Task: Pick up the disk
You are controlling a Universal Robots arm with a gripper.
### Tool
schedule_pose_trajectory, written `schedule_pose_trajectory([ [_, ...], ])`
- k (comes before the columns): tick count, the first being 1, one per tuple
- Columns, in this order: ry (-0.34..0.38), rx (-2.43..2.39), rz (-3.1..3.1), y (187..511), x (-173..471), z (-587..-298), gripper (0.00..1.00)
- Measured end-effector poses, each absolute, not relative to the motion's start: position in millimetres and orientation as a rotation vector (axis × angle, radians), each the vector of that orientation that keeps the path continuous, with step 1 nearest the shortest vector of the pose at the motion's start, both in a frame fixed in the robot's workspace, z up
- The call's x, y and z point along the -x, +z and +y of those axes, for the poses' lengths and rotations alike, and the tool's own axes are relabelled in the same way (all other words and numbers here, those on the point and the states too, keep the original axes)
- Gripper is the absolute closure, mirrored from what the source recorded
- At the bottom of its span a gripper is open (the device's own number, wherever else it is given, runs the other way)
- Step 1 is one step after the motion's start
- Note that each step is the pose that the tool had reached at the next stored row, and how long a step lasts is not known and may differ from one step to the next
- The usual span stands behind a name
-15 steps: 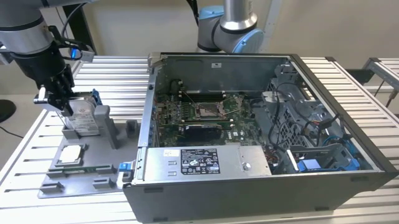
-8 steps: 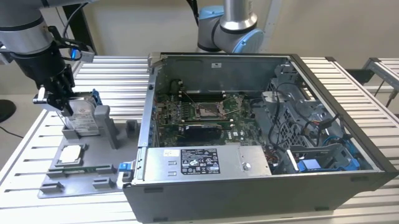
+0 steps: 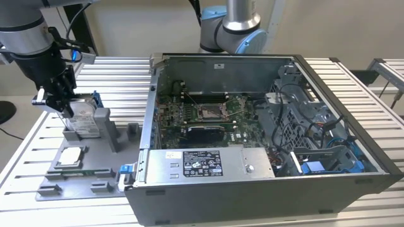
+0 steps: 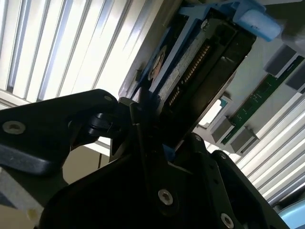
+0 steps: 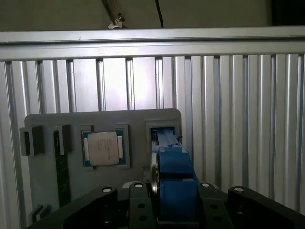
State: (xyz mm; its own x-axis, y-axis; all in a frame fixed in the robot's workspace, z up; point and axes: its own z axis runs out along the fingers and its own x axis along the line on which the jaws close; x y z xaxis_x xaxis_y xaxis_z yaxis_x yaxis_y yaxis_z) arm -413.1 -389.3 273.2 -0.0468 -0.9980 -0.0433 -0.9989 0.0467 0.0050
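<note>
Pincer [image 3: 62, 109] clamps the upright disk [image 3: 83, 122].

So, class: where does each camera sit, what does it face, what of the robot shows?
Exterior view: off-arm, above the slatted metal table, facing the open grey computer case; arm and black gripper show.
First wrist view: behind the gripper, facing the grey plastic tray.
Second wrist view: beside the gripper, facing the silver-grey metal disk.
Both wrist views share the gripper and disk.
</note>
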Motion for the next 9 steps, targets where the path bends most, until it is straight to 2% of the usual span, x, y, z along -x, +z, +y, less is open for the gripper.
schedule_pose_trajectory([
  [9,0.052,2.149,2.252,289.5,413.0,-389.3,1.0],
])
